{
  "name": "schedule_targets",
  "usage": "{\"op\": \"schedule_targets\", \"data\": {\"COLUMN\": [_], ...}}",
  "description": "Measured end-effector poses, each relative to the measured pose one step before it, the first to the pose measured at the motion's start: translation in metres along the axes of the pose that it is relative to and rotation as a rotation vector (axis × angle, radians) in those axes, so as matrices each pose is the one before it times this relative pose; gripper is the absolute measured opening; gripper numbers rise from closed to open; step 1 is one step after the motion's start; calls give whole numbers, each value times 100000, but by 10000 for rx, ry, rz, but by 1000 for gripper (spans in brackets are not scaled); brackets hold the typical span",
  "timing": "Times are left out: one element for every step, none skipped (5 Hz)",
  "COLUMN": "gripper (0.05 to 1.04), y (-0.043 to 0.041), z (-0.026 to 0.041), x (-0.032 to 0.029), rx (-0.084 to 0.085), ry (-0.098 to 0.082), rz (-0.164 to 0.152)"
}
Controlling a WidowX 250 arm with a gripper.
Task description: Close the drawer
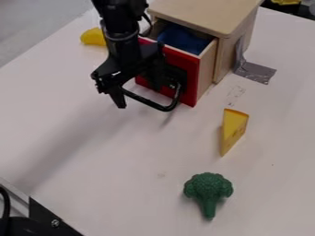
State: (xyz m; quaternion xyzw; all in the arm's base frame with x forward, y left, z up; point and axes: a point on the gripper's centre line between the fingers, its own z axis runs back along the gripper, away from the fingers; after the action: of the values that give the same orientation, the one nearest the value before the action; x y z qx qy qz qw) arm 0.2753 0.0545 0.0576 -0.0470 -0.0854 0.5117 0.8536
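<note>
Task item: the drawer (pixel 190 78), upper centre of frame. It juts part-way out of the wooden cabinet (pixel 206 17), with its red front facing the lower left and a blue item (pixel 183 38) visible inside. Task not complete.

The arm (pixel 124 48) enters from the top edge, its gripper (pixel 118 82) hanging just before the red front, over the black handle (pixel 154 105). Contact with either: cannot tell. Jaw state: cannot tell whether released or clenched. No grasp should be needed, since the jaws are on the outer side of the front and a push towards the cabinet would do.

Grey tape (pixel 255 73) runs from the cabinet's side onto the tabletop (pixel 92 152); presumably it anchors the cabinet so that a push moves the drawer alone.

Cheese (pixel 233 130) right of centre and broccoli (pixel 208 190) lower right lie apart from the drawer, outside its inward travel. Same for the yellow object (pixel 93 37), upper left. Likely distractors.

Next, by judgement: press square on the front, up and right in frame, until it meets the cabinet. Risks: off-centre push jams the drawer; jaws snag in the handle loop.
</note>
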Motion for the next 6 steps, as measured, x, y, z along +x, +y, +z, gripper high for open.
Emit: {"op": "schedule_targets", "data": {"gripper": [1001,1001,1001,1001,1001,1001], "y": [-424,-197,-239,-617,-618,-204], "z": [-501,-441,-97,-256,-383,-230], "x": [506,221,-7,175,294,115], "rx": [10,50,-17,-69,31,27], "ry": [-103,12,-48,-81,-86,-87], "rz": [128,41,2,2,-3,-9]}}
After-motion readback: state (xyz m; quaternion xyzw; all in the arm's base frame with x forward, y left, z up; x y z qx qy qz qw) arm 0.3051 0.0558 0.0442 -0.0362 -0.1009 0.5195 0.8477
